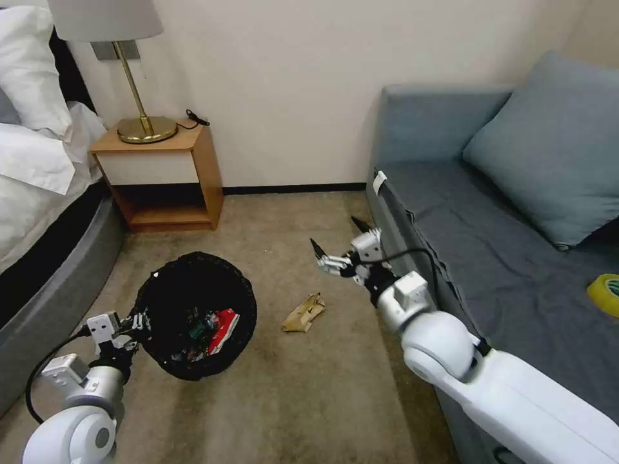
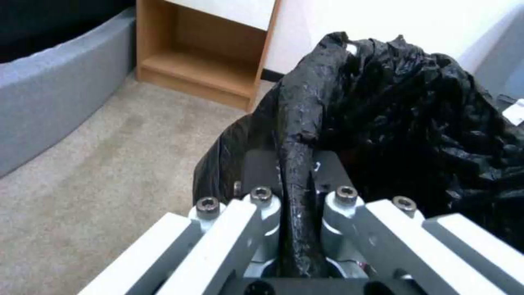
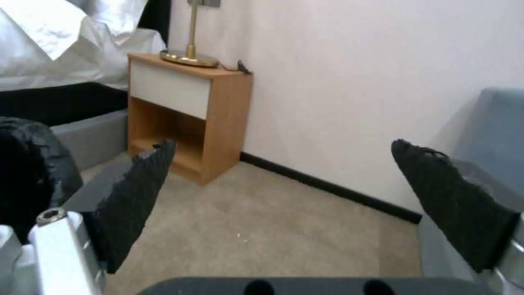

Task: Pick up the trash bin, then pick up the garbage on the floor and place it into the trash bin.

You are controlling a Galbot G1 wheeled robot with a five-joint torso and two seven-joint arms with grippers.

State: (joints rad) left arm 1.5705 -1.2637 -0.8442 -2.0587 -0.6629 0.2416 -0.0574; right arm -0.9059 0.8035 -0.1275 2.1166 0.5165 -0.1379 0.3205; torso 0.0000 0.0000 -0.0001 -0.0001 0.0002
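Observation:
The trash bin (image 1: 193,309), lined with a crinkly black bag, hangs tilted above the carpet at the lower left. My left gripper (image 1: 138,322) is shut on its rim, and the left wrist view shows the black bag (image 2: 393,114) pinched between the fingers. Inside the bin lie a red-white wrapper (image 1: 224,328) and other litter. A crumpled brown paper (image 1: 303,314) lies on the carpet to the bin's right. My right gripper (image 1: 338,243) hovers open above and beyond the paper, beside the sofa, with its fingertips (image 3: 142,180) wide apart and nothing between them.
A grey sofa (image 1: 503,258) with a cushion fills the right side, with a yellow tape roll (image 1: 606,293) on its seat. A wooden nightstand (image 1: 161,174) with a brass lamp stands at the back left against the wall. A bed (image 1: 39,193) borders the left. Open carpet lies in front.

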